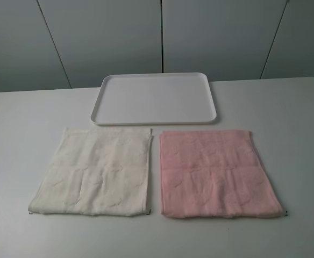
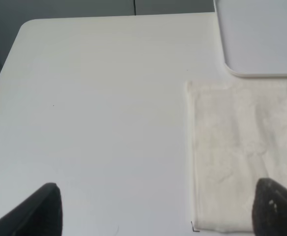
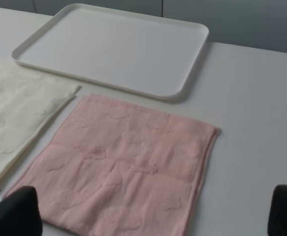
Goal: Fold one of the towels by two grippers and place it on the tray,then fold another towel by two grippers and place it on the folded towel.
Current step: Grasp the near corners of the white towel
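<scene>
Jaws wide on both sides, nothing gripped; folding not yet begun.

The left gripper (image 2: 158,212) has its jaws spread far apart and empty, one fingertip (image 2: 276,209) over the near edge of the cream towel (image 1: 95,172); the right gripper (image 3: 148,215) is equally spread and empty, straddling the pink towel (image 1: 216,172); neither arm shows in the high view, so both seem to sit back at the near side of the table (image 1: 17,140); the towels lie flat, side by side, just apart, probably so each corner is easy to pinch; the white tray (image 1: 154,119) waits bare just beyond them.
</scene>
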Robot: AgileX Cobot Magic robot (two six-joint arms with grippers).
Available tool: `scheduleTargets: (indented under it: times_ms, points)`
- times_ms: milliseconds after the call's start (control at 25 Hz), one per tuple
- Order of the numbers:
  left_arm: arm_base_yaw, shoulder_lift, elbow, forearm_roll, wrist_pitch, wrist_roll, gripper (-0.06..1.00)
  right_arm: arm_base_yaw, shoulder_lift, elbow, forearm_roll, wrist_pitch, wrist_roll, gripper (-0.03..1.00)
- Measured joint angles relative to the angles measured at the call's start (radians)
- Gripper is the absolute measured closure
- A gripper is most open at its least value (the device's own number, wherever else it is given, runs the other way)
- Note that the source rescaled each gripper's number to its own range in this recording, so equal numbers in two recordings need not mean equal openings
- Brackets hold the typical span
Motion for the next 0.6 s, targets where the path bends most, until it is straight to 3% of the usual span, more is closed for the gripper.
scheduleTargets:
  times_ms: [600]
  points:
    - [0.0,0.0,0.0,0.0,0.0,-0.002,-0.05,0.0,0.0,0.0,0.0,0.0,0.0,-0.03]
